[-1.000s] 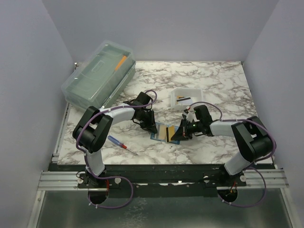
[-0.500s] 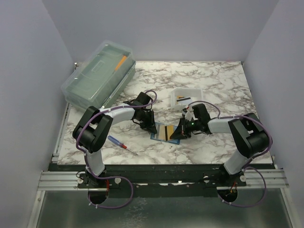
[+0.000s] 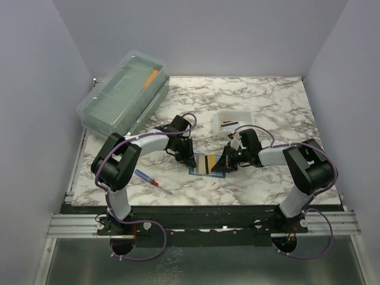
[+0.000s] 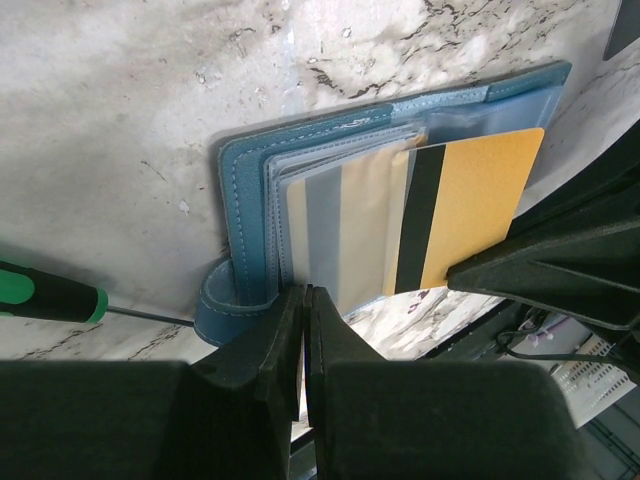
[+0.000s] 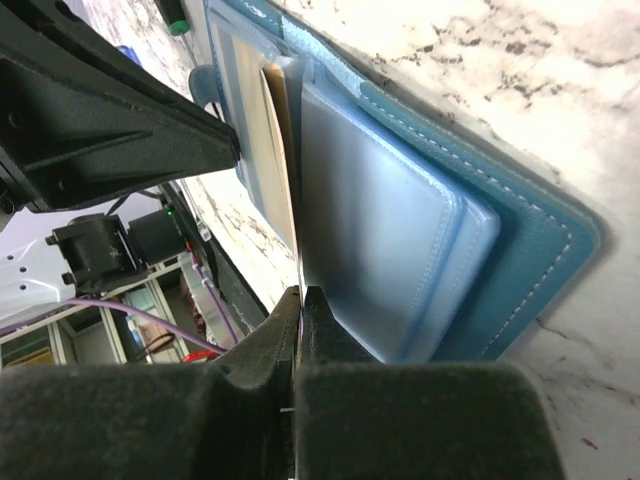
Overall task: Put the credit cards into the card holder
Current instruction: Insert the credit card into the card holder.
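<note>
The teal card holder (image 3: 203, 165) lies open on the marble table between both arms, its clear inner sleeves fanned out (image 4: 245, 190). My left gripper (image 4: 305, 292) is shut on the near edge of one clear sleeve, beside the snap tab. My right gripper (image 5: 301, 295) is shut on a yellow credit card (image 4: 470, 210) with a dark stripe. The card's leading edge sits between the sleeves, seen edge-on in the right wrist view (image 5: 280, 150). Two more credit cards (image 3: 228, 123) lie in the small white tray.
A screwdriver (image 3: 151, 179) lies left of the holder, close to my left arm. The translucent white tray (image 3: 237, 114) stands behind the right gripper. A big clear lidded box (image 3: 124, 95) fills the back left corner. Walls enclose the table on three sides.
My right gripper has crept left toward the holder with the yellow card. The left gripper has stayed in place, its jaws a little tighter.
</note>
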Robot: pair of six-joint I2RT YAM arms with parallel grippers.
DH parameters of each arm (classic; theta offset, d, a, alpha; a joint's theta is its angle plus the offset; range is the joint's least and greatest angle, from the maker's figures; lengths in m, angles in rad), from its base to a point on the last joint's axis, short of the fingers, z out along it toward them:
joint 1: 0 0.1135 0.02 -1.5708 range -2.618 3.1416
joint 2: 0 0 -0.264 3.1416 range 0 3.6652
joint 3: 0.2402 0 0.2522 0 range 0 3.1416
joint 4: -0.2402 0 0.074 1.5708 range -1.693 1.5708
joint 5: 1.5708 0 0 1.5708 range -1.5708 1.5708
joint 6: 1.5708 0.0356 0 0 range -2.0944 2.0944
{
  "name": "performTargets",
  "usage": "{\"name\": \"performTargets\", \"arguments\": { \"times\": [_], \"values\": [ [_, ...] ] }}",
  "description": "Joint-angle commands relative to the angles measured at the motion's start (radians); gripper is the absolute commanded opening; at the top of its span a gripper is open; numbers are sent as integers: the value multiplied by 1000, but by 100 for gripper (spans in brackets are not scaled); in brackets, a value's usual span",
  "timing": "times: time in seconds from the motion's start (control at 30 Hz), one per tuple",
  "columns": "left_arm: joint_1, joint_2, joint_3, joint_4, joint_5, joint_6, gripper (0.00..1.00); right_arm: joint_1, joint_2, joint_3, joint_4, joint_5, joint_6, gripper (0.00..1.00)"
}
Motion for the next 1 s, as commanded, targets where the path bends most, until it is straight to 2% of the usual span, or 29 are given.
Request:
{"name": "performTargets", "arguments": {
  "times": [0.0, 0.23, 0.27, 0.37, 0.47, 0.67, 0.83, 0.97],
  "values": [
    [-15, 27, 10, -37, -28, 27, 10, 12, 24, -14, 66, 80, 2, 0],
    [-18, 29, 14, -37, -21, 28, 10, 71, 48, -59, 191, 146, 99, 0],
    [-20, 29, 15, -35, -18, 28, 10, 88, 47, -64, 198, 174, 113, 2],
    [-19, 21, 21, -36, -15, 31, 12, 103, 36, -84, 221, 195, 130, 16],
    [-19, -2, 32, -41, -13, 35, 17, 103, -8, -46, 67, 278, 80, 25],
    [-19, -87, 33, -65, -14, 42, 38, 102, -97, 37, -245, 383, -20, 40],
    [-18, -139, 28, -108, -99, 84, 51, 103, -195, 53, -348, 424, -46, 53],
    [-15, -137, 12, -122, -166, 112, 54, 102, -233, 75, -390, 441, -62, 55]
  ]
}}
